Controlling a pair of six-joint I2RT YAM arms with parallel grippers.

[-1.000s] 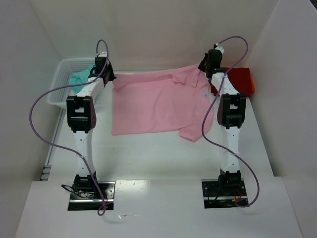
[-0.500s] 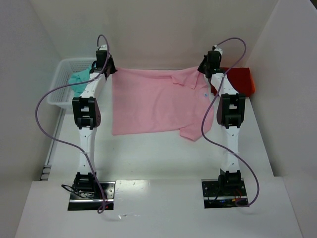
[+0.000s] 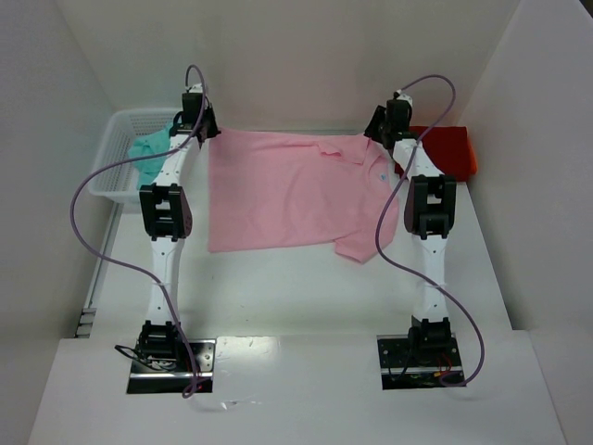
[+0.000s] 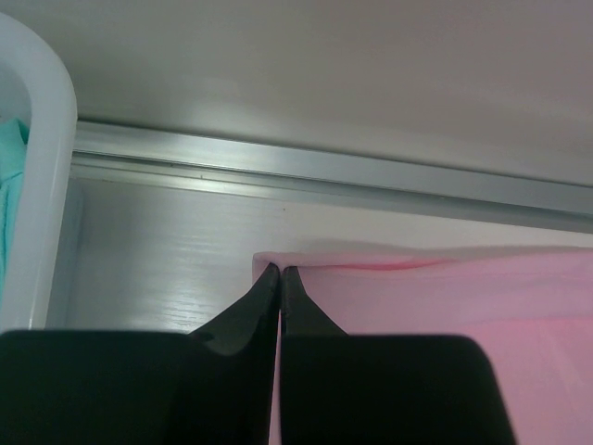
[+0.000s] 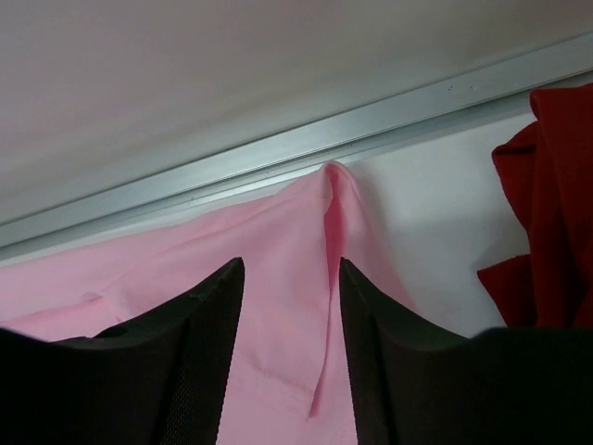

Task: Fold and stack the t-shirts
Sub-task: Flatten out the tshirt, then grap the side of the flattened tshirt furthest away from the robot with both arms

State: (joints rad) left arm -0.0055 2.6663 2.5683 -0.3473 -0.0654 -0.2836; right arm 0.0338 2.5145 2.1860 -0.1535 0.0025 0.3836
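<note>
The light pink t-shirt [image 3: 287, 195] lies spread flat between the two arms. My left gripper [image 3: 206, 134] is at its far left corner, jaws pressed together on the cloth edge [image 4: 445, 297]. The left gripper [image 4: 280, 269] reaches just short of the corner's tip. My right gripper [image 3: 375, 130] is at the far right corner. In the right wrist view that gripper [image 5: 287, 264] stands open, a raised pink crease [image 5: 329, 213] running between its fingers. A red t-shirt [image 3: 449, 153] lies bunched at the back right. The teal t-shirt [image 3: 148, 148] sits in the basket.
A white mesh basket [image 3: 111, 176] stands at the back left, its rim [image 4: 46, 139] close to my left gripper. An aluminium rail [image 4: 324, 176] runs along the foot of the back wall. White walls close in both sides.
My right gripper has opened and let go of the pink shirt's far right corner. My left arm has reached farther back, and the shirt's far edge now lies straighter.
</note>
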